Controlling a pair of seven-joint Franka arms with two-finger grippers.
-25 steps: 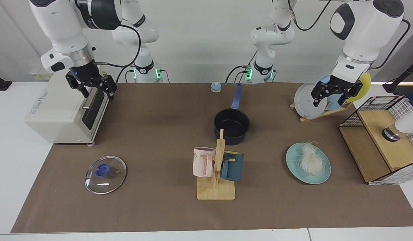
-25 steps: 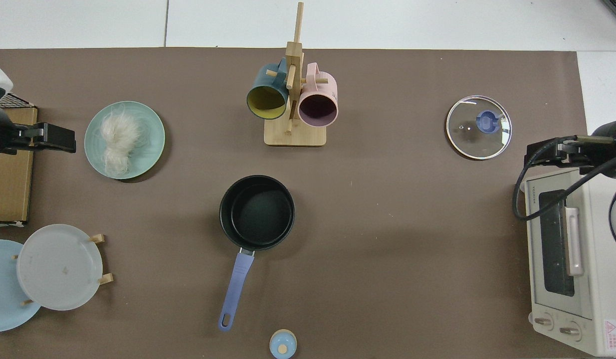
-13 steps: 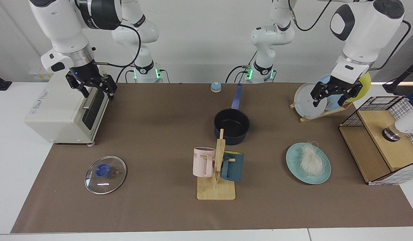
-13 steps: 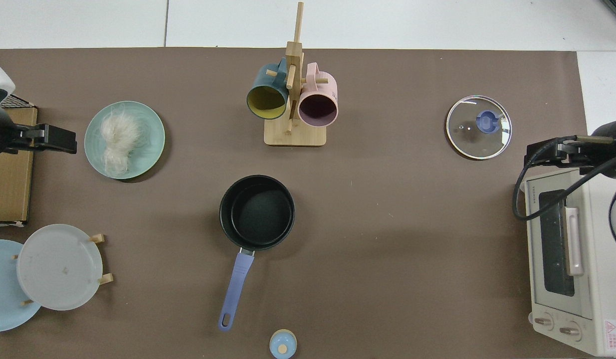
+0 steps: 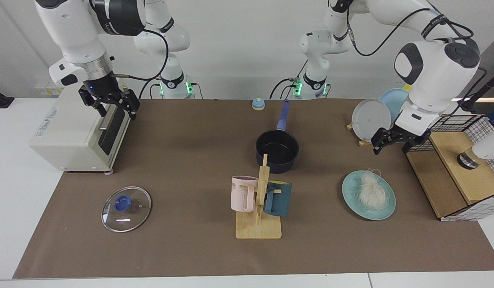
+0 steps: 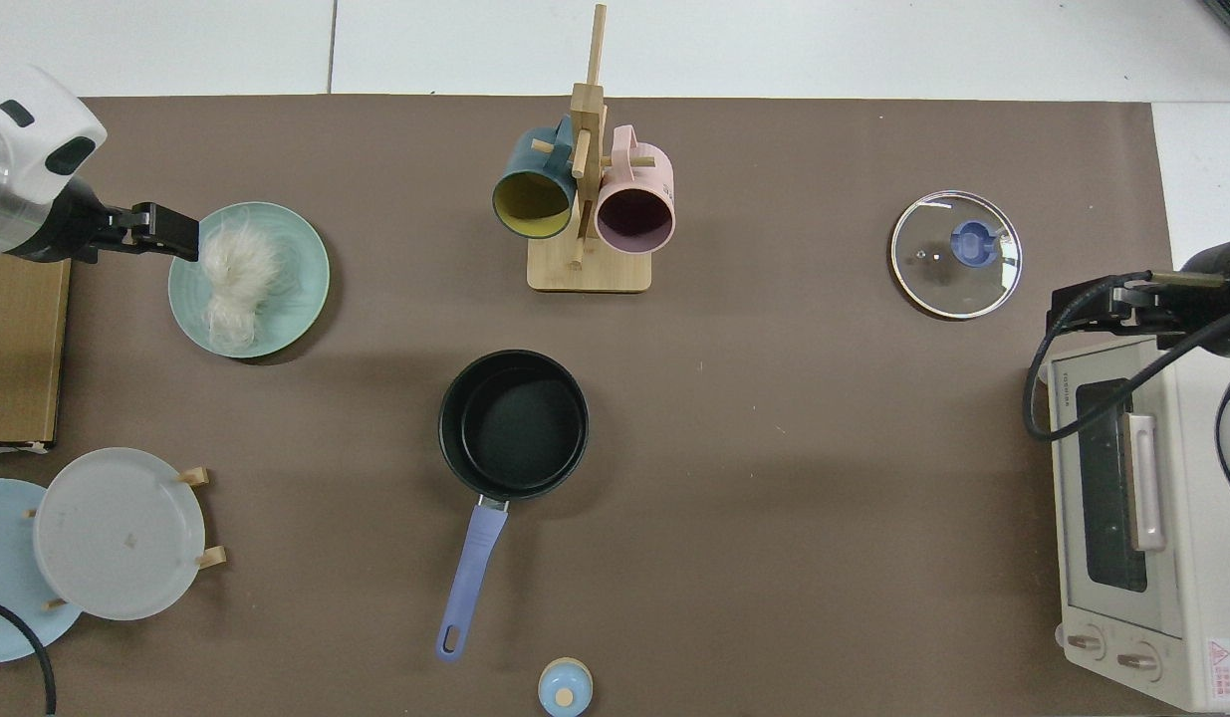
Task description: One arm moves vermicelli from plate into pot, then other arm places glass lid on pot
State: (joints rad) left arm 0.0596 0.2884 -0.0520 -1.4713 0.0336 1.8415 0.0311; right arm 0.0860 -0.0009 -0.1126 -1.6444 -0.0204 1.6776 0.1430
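The vermicelli (image 5: 369, 191) (image 6: 231, 274) lies as an off-white tangle on the teal plate (image 5: 352, 195) (image 6: 298, 269). My left gripper (image 5: 391, 149) (image 6: 181, 231) hangs open above the table just behind the plate, level with the plate's rim in the top view, and holds nothing. The dark pot (image 5: 277, 150) (image 6: 513, 423) stands mid-table, its blue handle pointing toward the arm bases. The glass lid (image 5: 126, 203) (image 6: 956, 254) lies flat with its blue knob up. My right gripper (image 5: 115, 110) (image 6: 1058, 317) waits open over the toaster oven.
A wooden mug rack (image 5: 259, 224) with a pink and a dark teal mug stands in front of the pot. A toaster oven (image 5: 71, 132), a rack of grey and light-blue plates (image 5: 371, 118), a wire-and-wood shelf (image 5: 451, 168) and a small blue bell (image 5: 258, 104) line the edges.
My left arm has come down and moved toward the teal plate; its gripper now reaches the plate's rim in the top view. The right arm has stayed put.
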